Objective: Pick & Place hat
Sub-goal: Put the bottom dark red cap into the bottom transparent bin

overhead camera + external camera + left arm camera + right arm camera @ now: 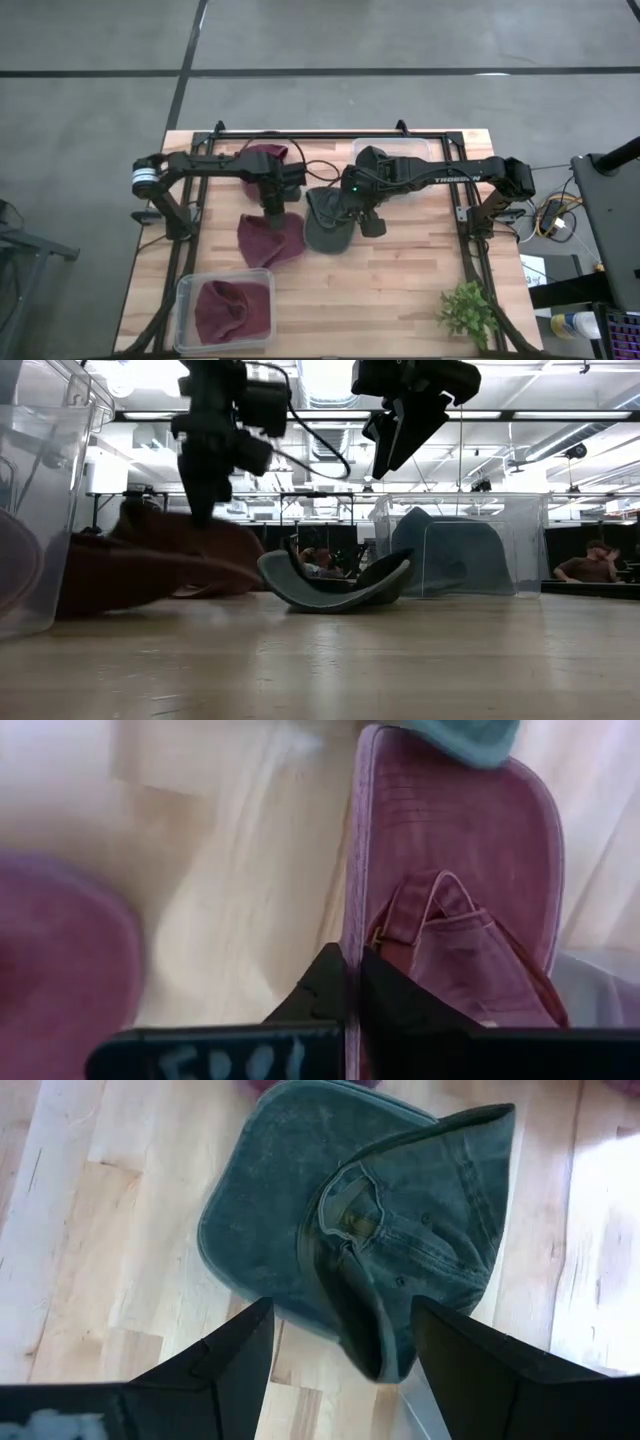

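Right gripper (pixel 335 1355) fingers spread, holding nothing, hovering straight above green hat (pixel 355 1230) lying on table (pixel 400 290). Left gripper (pixel 352 982) pinched shut on brim of maroon hat (pixel 450 920), beside it. Sorting looks partway: one maroon hat sits in near bin (pixel 186 290), green one in far bin (pixel 425 147); three left.

— Was there room around the grey hat (pixel 328 225)?
— Bare table (pixel 400 280) lay in front. The maroon hat (pixel 268 238) crowded one side, the clear bin (pixel 395 152) stood behind.
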`<state>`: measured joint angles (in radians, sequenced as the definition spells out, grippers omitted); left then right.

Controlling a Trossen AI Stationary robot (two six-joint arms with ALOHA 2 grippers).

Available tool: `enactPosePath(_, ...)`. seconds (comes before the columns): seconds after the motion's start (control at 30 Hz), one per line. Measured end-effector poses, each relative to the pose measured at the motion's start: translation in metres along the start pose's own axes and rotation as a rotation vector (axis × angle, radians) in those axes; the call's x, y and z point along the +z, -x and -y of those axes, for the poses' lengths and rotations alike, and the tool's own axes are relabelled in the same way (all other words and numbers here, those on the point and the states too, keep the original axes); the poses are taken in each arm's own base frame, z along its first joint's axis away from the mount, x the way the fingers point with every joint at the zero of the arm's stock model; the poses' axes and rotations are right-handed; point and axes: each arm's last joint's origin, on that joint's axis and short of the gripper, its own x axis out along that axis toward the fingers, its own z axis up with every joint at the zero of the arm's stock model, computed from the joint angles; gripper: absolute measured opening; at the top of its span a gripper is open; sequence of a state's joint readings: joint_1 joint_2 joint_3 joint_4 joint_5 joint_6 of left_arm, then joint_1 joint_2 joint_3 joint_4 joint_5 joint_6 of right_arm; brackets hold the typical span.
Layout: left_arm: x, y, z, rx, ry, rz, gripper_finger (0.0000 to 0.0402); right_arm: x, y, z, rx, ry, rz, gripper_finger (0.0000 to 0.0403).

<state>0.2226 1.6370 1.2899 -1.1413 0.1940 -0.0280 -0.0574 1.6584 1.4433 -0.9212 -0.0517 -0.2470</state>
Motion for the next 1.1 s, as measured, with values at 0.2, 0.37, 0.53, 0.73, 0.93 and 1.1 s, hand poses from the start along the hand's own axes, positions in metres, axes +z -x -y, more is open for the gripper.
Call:
enactPosePath(0.2, -0.012, 0.031, 0.002, 0.114, 0.037, -0.116, 0.0007, 0.000, 0.000, 0.000, -0.001, 0.000, 0.001, 0.0228)
enactPosePath(0.37, -0.015, 0.058, 0.007, 0.141, 0.048, -0.097, 0.0007, 0.001, 0.000, 0.000, -0.002, 0.000, 0.006, 0.0228)
enactPosePath(0.53, -0.017, 0.088, 0.012, 0.166, 0.075, -0.079, 0.0007, 0.001, 0.000, 0.000, -0.002, 0.000, 0.006, 0.0228)
enactPosePath(0.73, -0.021, 0.122, 0.020, 0.109, 0.078, 0.063, 0.0007, 0.001, 0.000, 0.000, -0.002, 0.003, 0.007, 0.0228)
enactPosePath(0.93, -0.020, 0.146, 0.028, -0.022, 0.106, 0.154, 0.0007, 0.001, 0.000, 0.000, -0.004, 0.020, 0.012, 0.0228)
enactPosePath(1.1, -0.021, 0.154, 0.032, -0.109, 0.164, 0.173, 0.0007, 0.001, 0.000, 0.000, -0.003, 0.019, 0.012, 0.0228)
